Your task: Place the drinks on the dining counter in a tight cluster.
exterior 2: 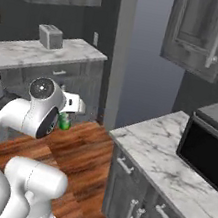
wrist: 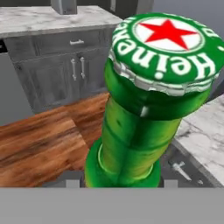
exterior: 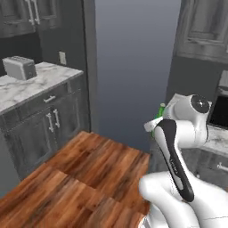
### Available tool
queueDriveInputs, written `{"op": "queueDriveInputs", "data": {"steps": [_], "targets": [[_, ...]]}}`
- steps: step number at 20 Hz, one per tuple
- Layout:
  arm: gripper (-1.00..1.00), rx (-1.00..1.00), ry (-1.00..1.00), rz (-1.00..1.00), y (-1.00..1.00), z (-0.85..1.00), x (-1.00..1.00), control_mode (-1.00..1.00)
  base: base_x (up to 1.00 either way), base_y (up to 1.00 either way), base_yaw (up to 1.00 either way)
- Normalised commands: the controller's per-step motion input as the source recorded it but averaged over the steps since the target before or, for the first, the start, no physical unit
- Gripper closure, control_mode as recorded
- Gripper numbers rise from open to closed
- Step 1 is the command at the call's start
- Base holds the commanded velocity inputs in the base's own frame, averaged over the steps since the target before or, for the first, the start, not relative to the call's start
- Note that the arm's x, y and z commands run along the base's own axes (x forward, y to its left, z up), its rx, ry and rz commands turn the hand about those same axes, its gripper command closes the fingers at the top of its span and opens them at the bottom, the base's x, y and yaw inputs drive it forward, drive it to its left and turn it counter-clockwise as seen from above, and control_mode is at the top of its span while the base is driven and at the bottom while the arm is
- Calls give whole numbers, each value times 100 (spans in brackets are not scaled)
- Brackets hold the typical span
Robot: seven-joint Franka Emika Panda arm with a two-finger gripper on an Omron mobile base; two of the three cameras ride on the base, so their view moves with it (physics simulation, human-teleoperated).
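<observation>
A slim green glass bottle (wrist: 131,127), one of the drinks, stands close in front of the hand camera, its green cap (wrist: 168,41) bearing a red star. My gripper (wrist: 121,183) is shut on its lower body, and the bottle hides most of the fingers. From the base, the bottle shows as a bit of green (exterior: 159,111) behind my raised white arm, and below the hand (exterior 2: 64,122) in the right base view. It hangs in the air above the wood floor. The dining counter is out of view.
A toaster (exterior: 18,67) sits on a marble counter (exterior: 40,87) with drawers at the left. At the right, a marble counter (exterior 2: 158,155) carries a black microwave (exterior 2: 206,143). Wood floor (exterior: 89,178) lies between them; upper cabinets (exterior 2: 211,32) hang overhead.
</observation>
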Motion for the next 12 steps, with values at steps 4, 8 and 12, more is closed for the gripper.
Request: {"op": "queueDriveInputs", "data": {"steps": [4, 8, 12], "targets": [[100, 0, 0, 0, 0, 0, 0, 100, 0, 25, 86], [100, 0, 0, 0, 0, 0, 0, 100, 0, 30, 88], [100, 0, 0, 0, 0, 0, 0, 100, 0, 30, 92]]}}
